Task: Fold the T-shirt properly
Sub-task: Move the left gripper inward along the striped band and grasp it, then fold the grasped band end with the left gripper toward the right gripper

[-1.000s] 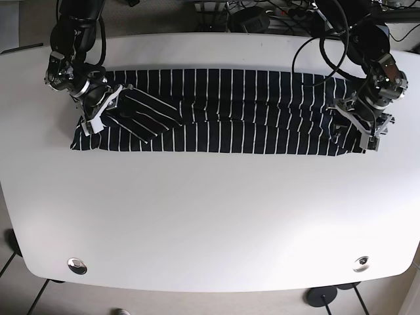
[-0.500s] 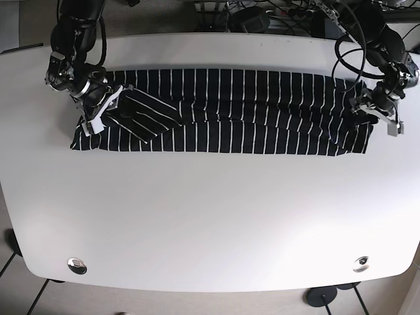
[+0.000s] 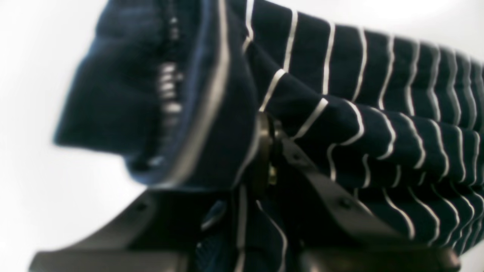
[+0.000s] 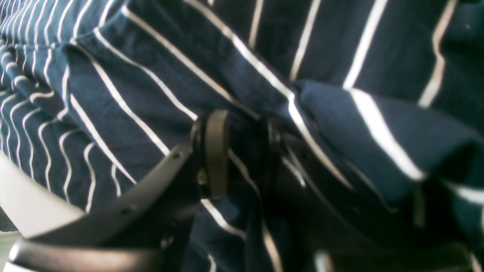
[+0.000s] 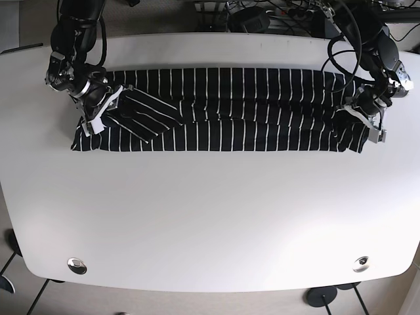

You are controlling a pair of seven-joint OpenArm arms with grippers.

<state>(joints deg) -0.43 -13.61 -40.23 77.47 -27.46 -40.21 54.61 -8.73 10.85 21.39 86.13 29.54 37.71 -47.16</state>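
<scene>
The dark navy T-shirt (image 5: pixel 230 111) with thin white stripes lies as a long folded band across the far half of the white table (image 5: pixel 210 216). A sleeve (image 5: pixel 147 115) is folded over it at the left. My right gripper (image 5: pixel 98 117) is at the shirt's left end; in the right wrist view this gripper (image 4: pixel 244 155) is shut on a fold of the shirt (image 4: pixel 151 87). My left gripper (image 5: pixel 367 129) is at the shirt's right end; in the left wrist view it (image 3: pixel 266 151) is shut on bunched fabric (image 3: pixel 340 121).
Cables and equipment (image 5: pixel 275 16) lie beyond the table's far edge. Two round metal fittings (image 5: pixel 77 265) (image 5: pixel 361 264) sit near the front corners. Both arm bodies (image 5: pixel 72 39) (image 5: pixel 371 39) reach in from the far side.
My left gripper came down and closed on the shirt's right end. The right gripper and the shirt's left end have not moved.
</scene>
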